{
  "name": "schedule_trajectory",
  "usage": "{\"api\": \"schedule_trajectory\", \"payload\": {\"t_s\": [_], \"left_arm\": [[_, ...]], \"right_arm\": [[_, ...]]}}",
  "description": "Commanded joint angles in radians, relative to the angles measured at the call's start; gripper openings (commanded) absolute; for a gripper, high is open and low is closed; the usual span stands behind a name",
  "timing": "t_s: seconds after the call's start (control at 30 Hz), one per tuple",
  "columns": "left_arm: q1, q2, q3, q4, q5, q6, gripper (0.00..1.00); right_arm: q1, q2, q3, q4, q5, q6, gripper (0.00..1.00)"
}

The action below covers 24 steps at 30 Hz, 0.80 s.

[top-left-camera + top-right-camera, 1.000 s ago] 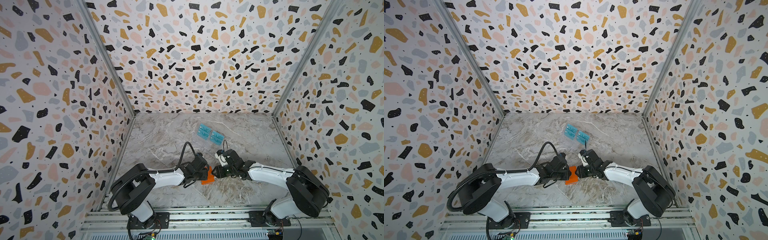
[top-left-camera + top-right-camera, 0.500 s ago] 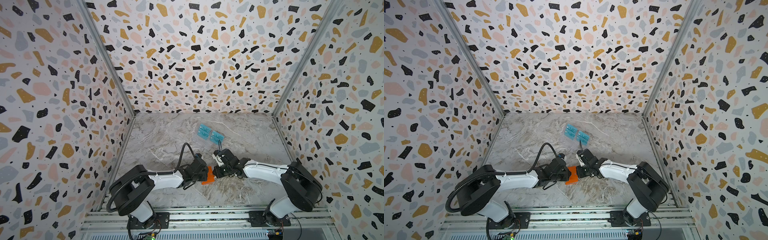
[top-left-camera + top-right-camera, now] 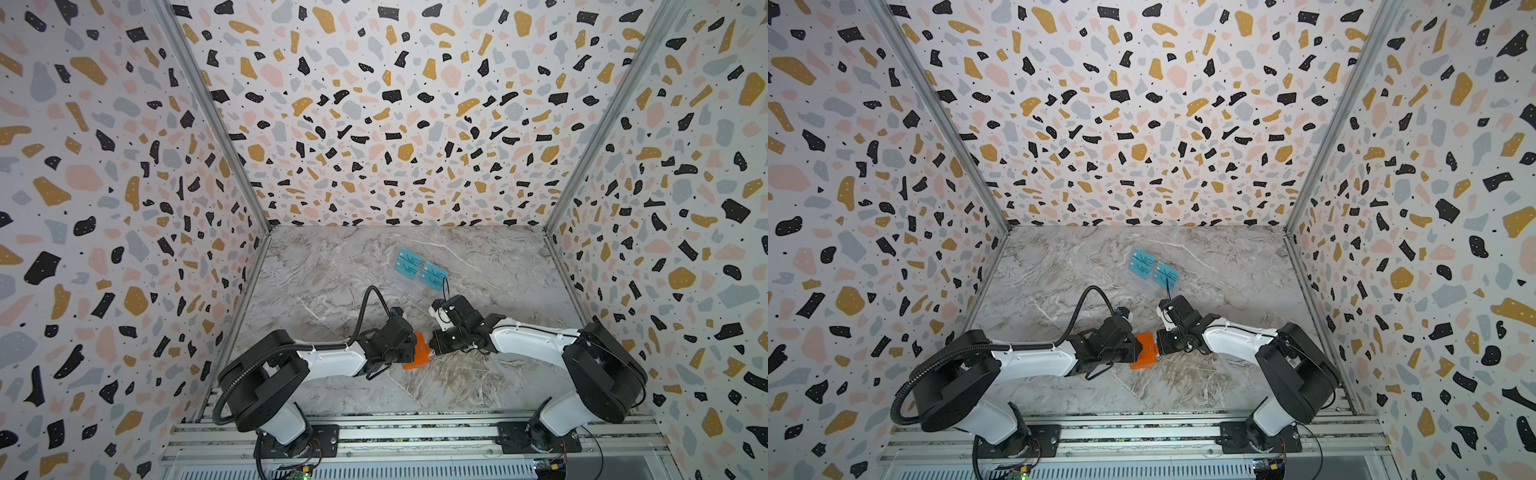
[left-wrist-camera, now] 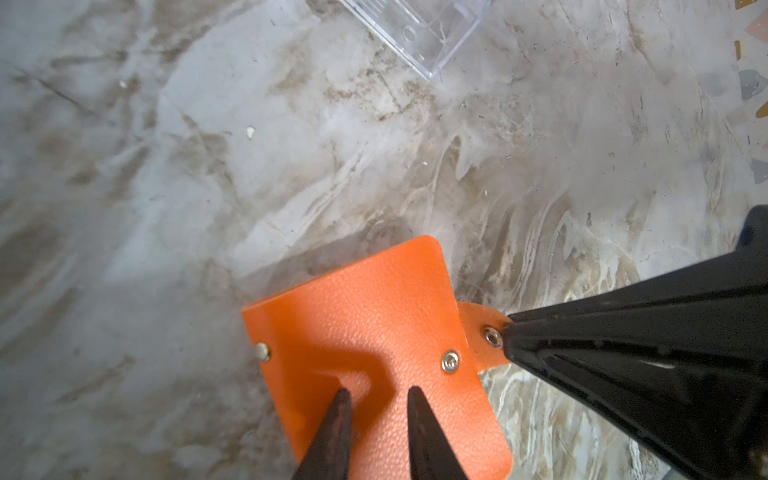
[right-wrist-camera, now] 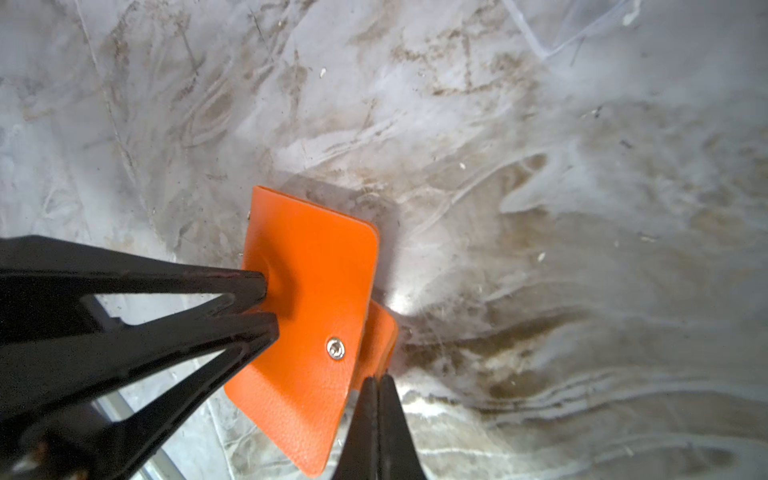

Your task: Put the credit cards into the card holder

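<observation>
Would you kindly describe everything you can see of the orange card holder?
The card holder is a bright orange, grained leather-look wallet with rounded corners and metal snaps. It lies closed on the marble table, its tab unfastened. The left gripper presses its parted fingers on the cover; the right gripper pinches the tab.

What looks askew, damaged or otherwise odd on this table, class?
The card holder cover is dimpled where the left gripper presses it; its snap tab sticks out unfastened, pinched by the shut right gripper.
</observation>
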Motion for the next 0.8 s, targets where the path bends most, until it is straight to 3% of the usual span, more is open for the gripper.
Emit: {"api": "schedule_trajectory", "payload": {"t_s": [0.0,0.33,0.77], "left_arm": [[-0.032,0.061,-0.056,-0.168,0.069,0.003,0.27],[-0.033,0.072,-0.055,-0.168,0.071,0.007,0.27],[-0.033,0.070,-0.055,-0.162,0.072,0.003,0.27]], "right_arm": [[-0.024,-0.045,-0.017,0.032,-0.063,-0.023,0.00],[-0.034,-0.020,-0.016,0.094,-0.179,-0.081,0.00],[-0.031,0.054,0.031,0.064,-0.205,-0.139,0.00]]}}
